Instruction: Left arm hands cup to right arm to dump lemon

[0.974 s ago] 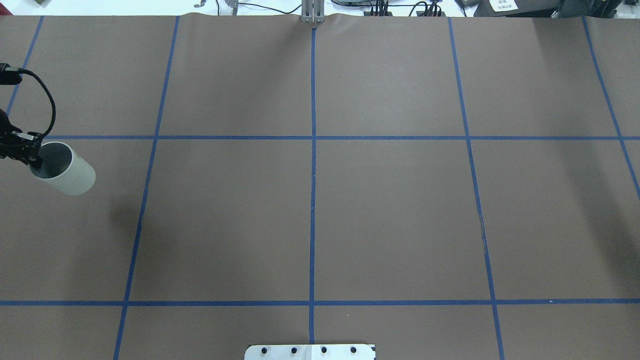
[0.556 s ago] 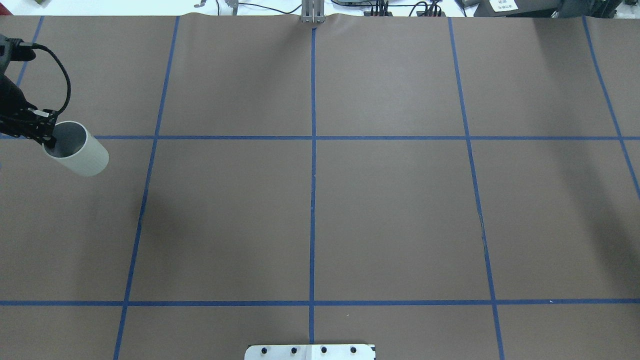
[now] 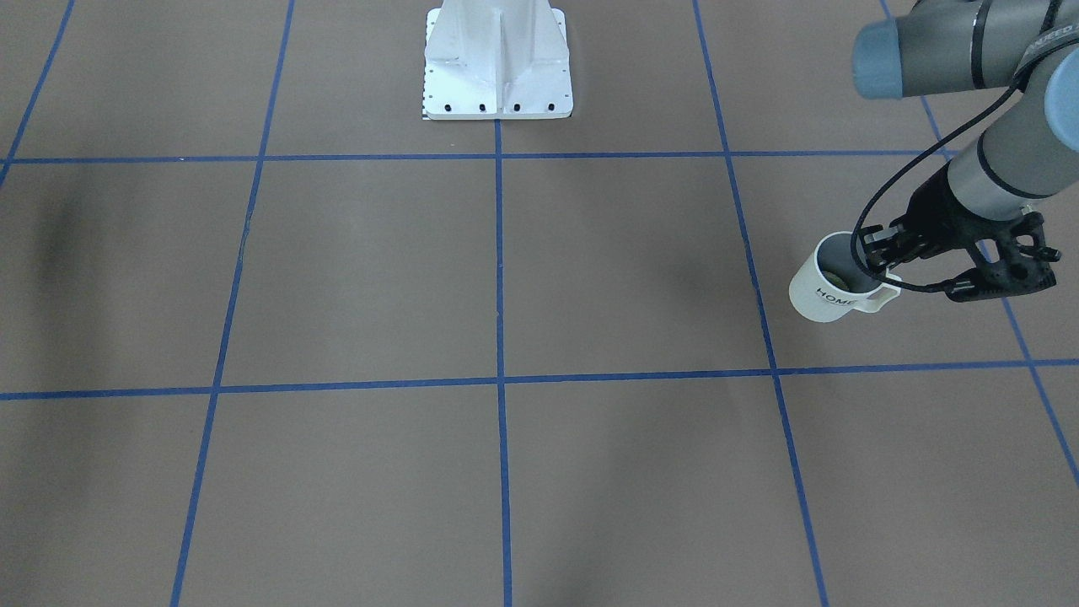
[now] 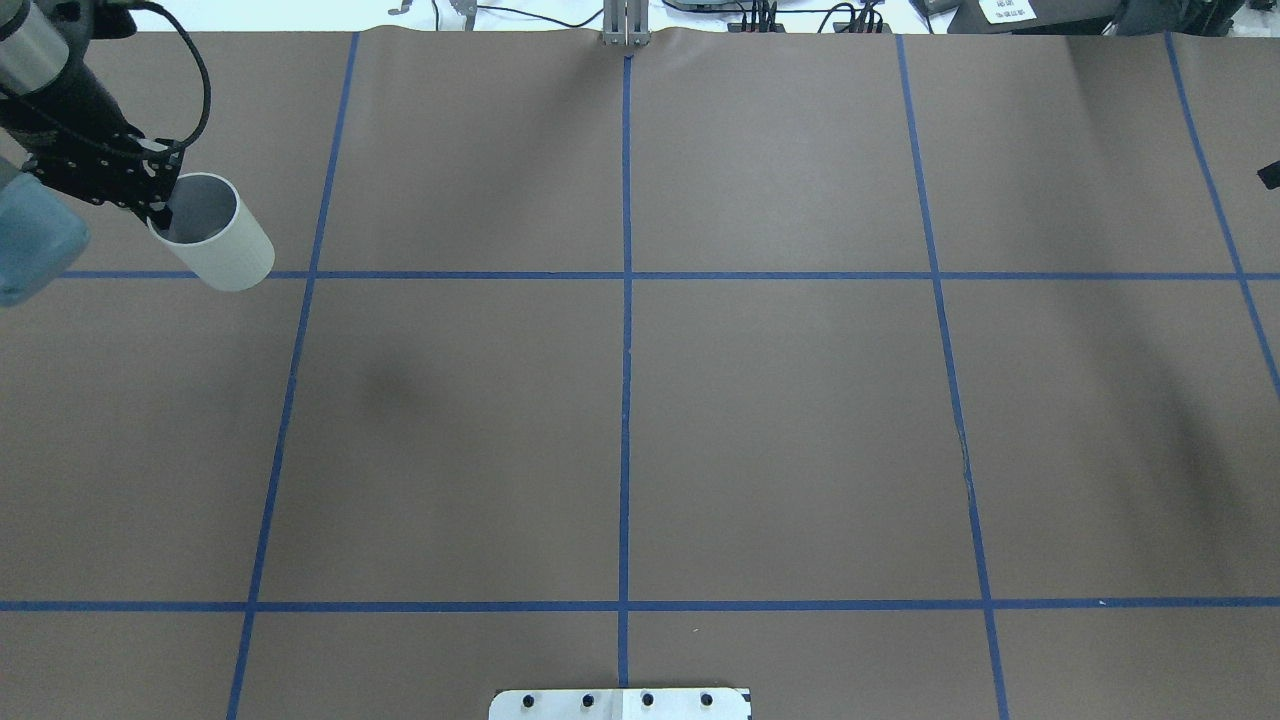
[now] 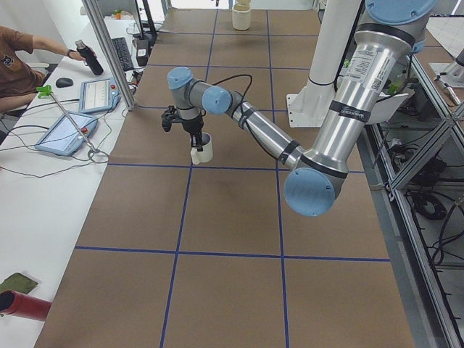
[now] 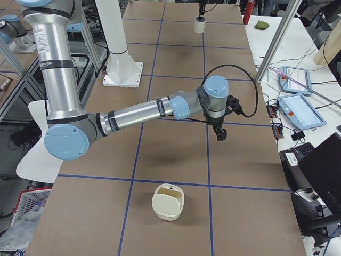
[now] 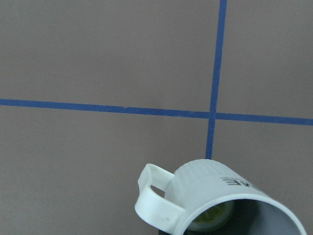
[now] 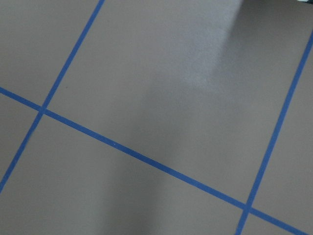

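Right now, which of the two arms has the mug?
The left arm: its gripper pinches the cup by the rim, lemon inside. The right arm hangs over bare table without any mug.

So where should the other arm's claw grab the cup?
Grab the cup by its plain round wall, below the rim, coming from the middle of the table. The left claw pinches the rim near the handle, so that side is taken. The cup is mouth-up with the lemon inside, so come in level.
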